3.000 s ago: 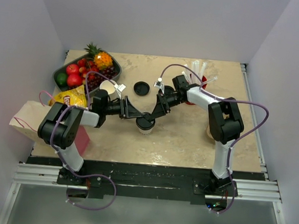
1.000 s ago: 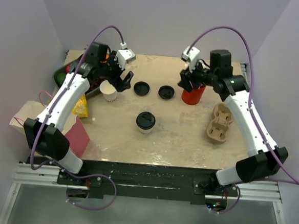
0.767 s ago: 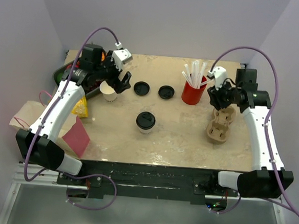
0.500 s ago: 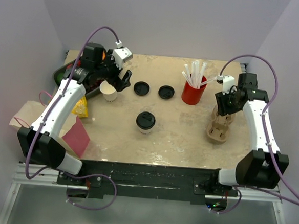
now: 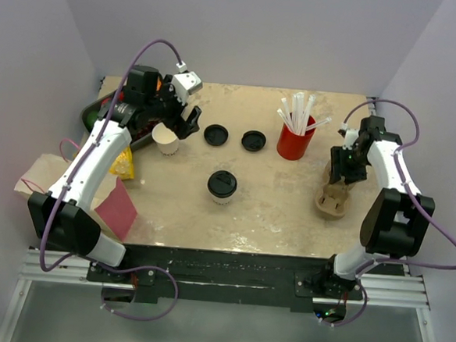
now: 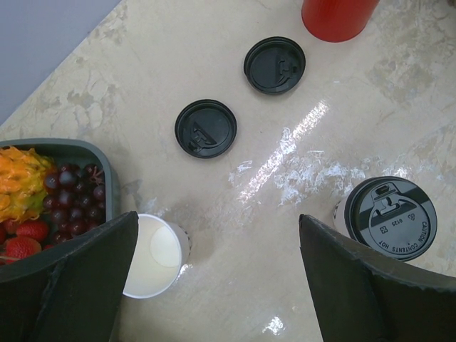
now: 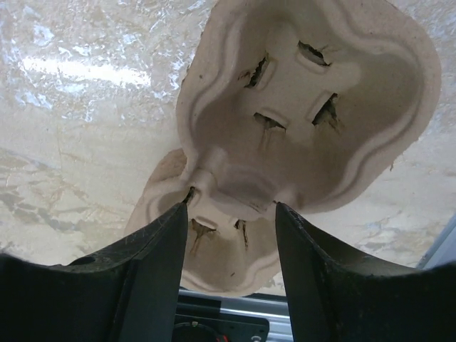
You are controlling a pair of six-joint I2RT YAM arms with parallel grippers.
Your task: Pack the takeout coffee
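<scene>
A white paper cup with a black lid (image 5: 221, 185) stands mid-table, also at the right edge of the left wrist view (image 6: 385, 217). An open white cup (image 5: 166, 139) (image 6: 152, 255) stands by the fruit tray. Two loose black lids (image 5: 216, 134) (image 5: 254, 140) lie behind the lidded cup. My left gripper (image 5: 182, 127) (image 6: 217, 222) hangs open above the bare table, empty, with the open cup just inside its left finger. My right gripper (image 5: 344, 170) (image 7: 231, 209) is open over a pulp cup carrier (image 5: 333, 195) (image 7: 299, 107). Its fingers straddle the carrier's narrow waist; contact is unclear.
A red cup of white straws (image 5: 294, 141) (image 6: 335, 14) stands at the back right. A grey tray of fruit (image 5: 92, 113) (image 6: 107, 185) sits back left, with a chips bag (image 5: 122, 164), a paper bag (image 5: 38, 183) and a pink card (image 5: 118, 208) along the left edge.
My right arm has swung from the red straw cup out to the right and come down over the carrier. The left arm has moved up and back from the lidded cup towards the open cup.
</scene>
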